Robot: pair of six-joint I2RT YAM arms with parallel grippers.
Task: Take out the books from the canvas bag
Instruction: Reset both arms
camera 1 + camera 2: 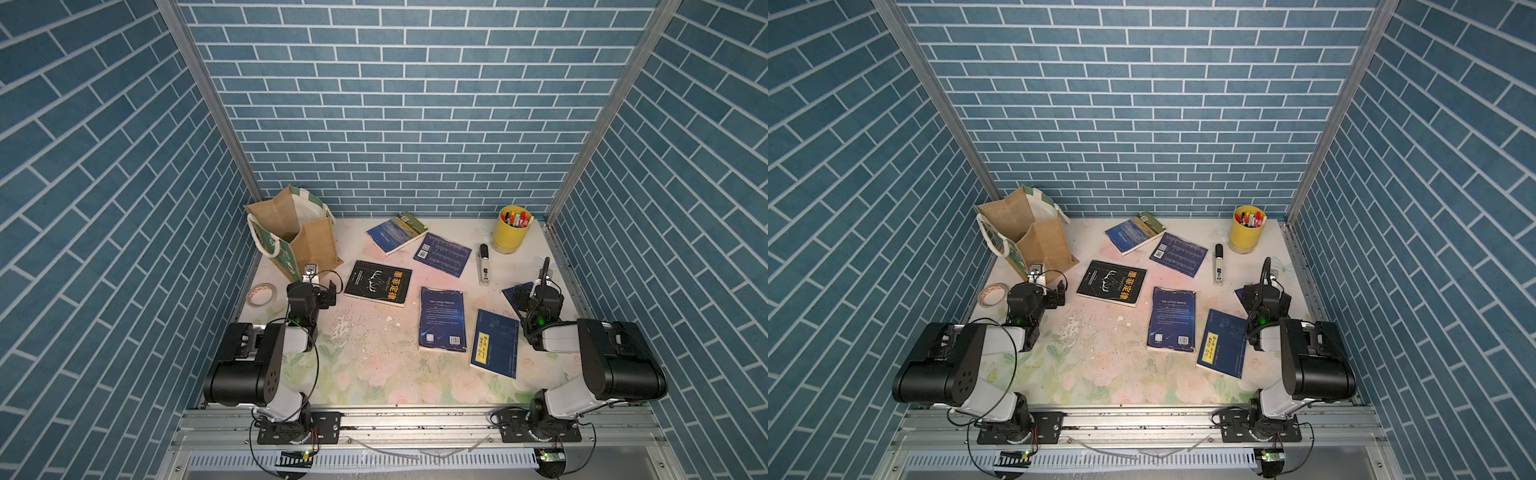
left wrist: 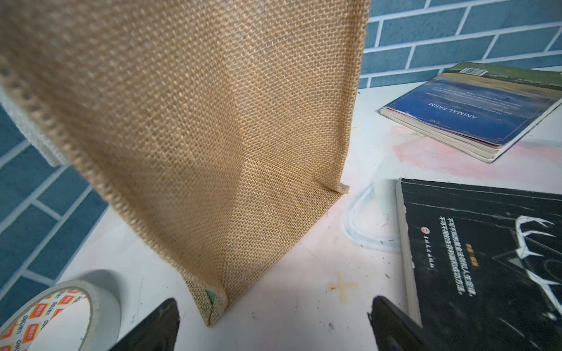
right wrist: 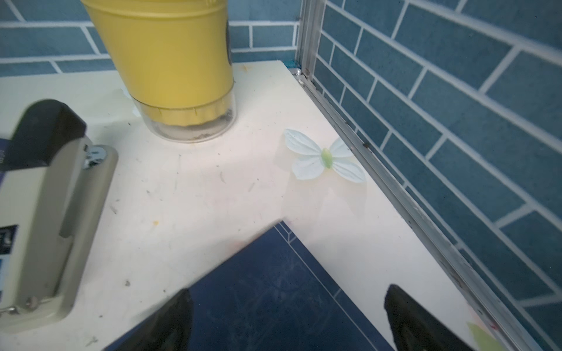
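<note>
A tape roll (image 1: 262, 294) lies at the left edge of the bench (image 1: 374, 374). Behind it, in the far left corner, the canvas bag (image 1: 316, 245) stands upright with its mouth open. The left gripper (image 2: 270, 329) sits low at the bag's near bottom corner. Its jaws are wide apart and closed on nothing, flanked by the tape roll and the black book (image 1: 378, 283).

The black book lies flat just right of the bag. Farther back rest the olive-spined book (image 1: 396, 232) and, just beside it, a barcode book (image 1: 442, 254). The Little Prince book (image 1: 441, 319) lies mid-bench, with a stapler (image 1: 483, 264) beyond it and the yellow-strip book (image 1: 494, 343) to its right. A yellow pen cup (image 1: 511, 230) stands in the far right corner.

The right gripper (image 3: 292, 322) hangs over the corner book (image 3: 273, 288), a dark blue one, with its jaws spread. I cannot tell whether they touch the cover.
</note>
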